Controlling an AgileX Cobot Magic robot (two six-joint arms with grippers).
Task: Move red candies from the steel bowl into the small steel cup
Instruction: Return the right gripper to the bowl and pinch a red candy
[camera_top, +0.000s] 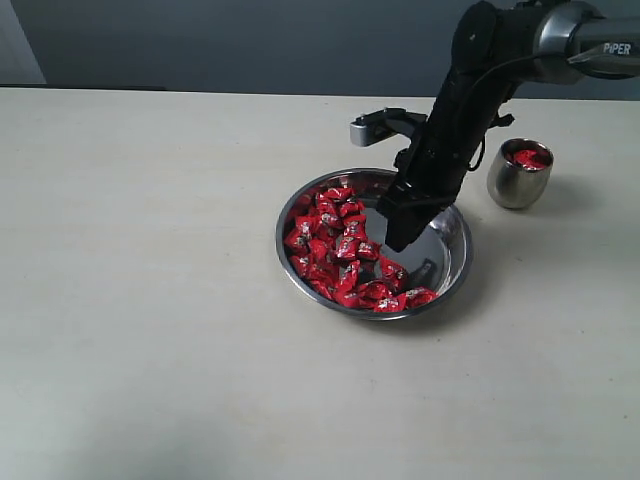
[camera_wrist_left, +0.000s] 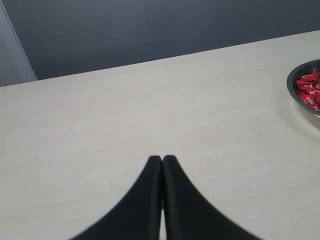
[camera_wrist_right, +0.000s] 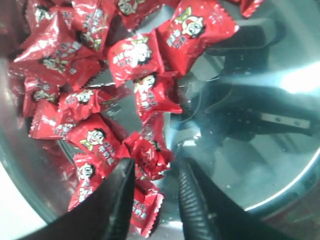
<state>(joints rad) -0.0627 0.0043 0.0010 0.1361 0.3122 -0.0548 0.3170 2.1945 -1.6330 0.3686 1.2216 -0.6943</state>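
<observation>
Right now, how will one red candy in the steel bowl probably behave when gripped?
Being small, a red candy is probably light. Its glossy wrapper may slip, and the crimped ends likely crumple. Neighbours crowd it, so they may shift.

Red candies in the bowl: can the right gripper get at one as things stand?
Likely yes: the right gripper hangs part open above the candies in the bowl, nothing between.

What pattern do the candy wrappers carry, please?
Red candies: white-and-dark cartoon faces, clearest in right wrist view.
</observation>
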